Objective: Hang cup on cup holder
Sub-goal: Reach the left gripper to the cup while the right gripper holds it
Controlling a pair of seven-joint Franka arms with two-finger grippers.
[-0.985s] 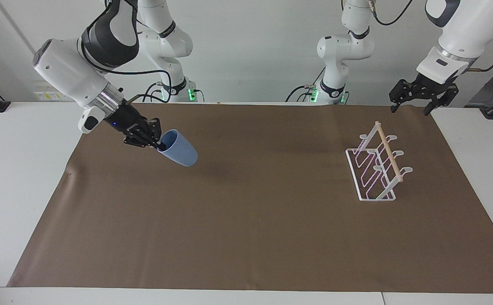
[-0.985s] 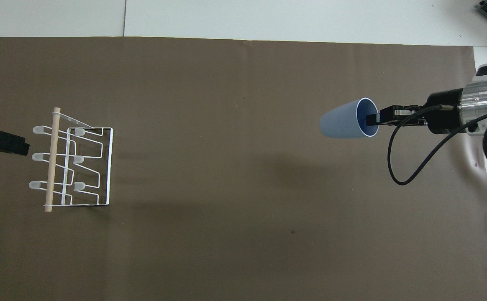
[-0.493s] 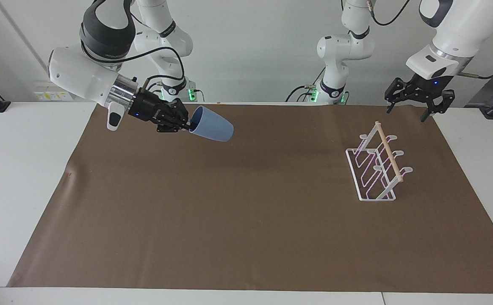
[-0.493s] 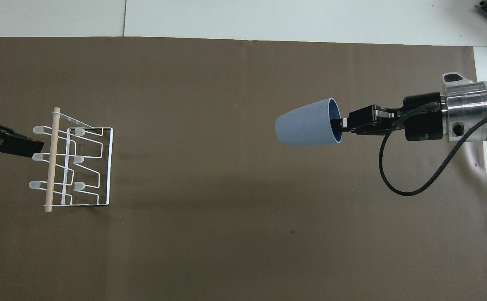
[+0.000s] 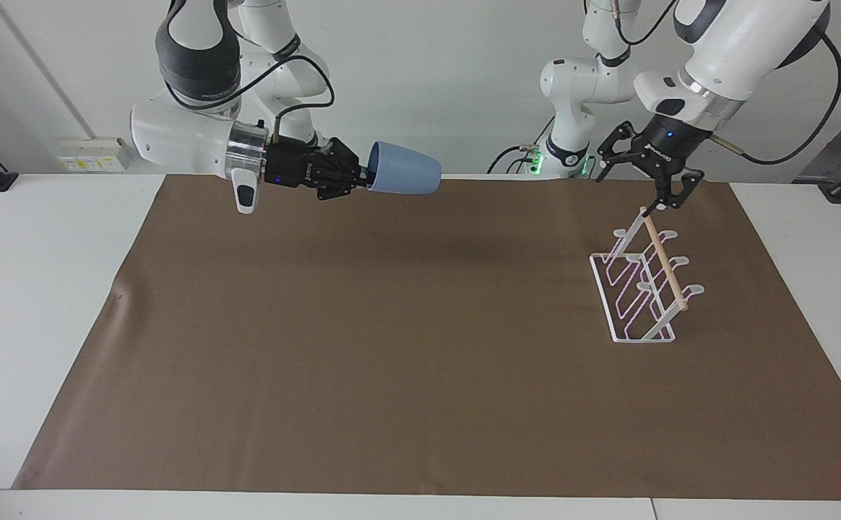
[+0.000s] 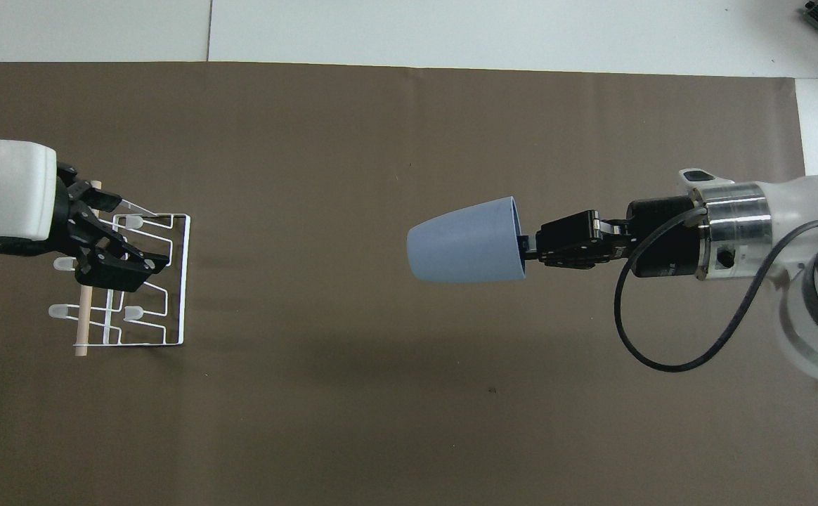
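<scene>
The light-blue cup (image 5: 402,168) (image 6: 464,241) hangs on its side high above the brown mat, its mouth toward my right gripper (image 5: 364,173) (image 6: 530,247), which is shut on its rim with one finger inside. The white wire cup holder (image 5: 665,269) (image 6: 83,327) stands on the mat toward the left arm's end, its wooden rod across the top. My left gripper (image 5: 637,184) (image 6: 124,235) is open and hovers over the rod's middle and the end farther from the robots, its fingertips well above it.
A brown mat (image 5: 391,347) covers most of the white table (image 5: 37,303). Nothing else lies on it between the cup and the holder. The right arm's black cable (image 6: 662,351) loops below its wrist.
The right gripper has lifted the cup higher and carried it toward the middle of the table. The left gripper has swung in from the mat's edge to above the holder's rod.
</scene>
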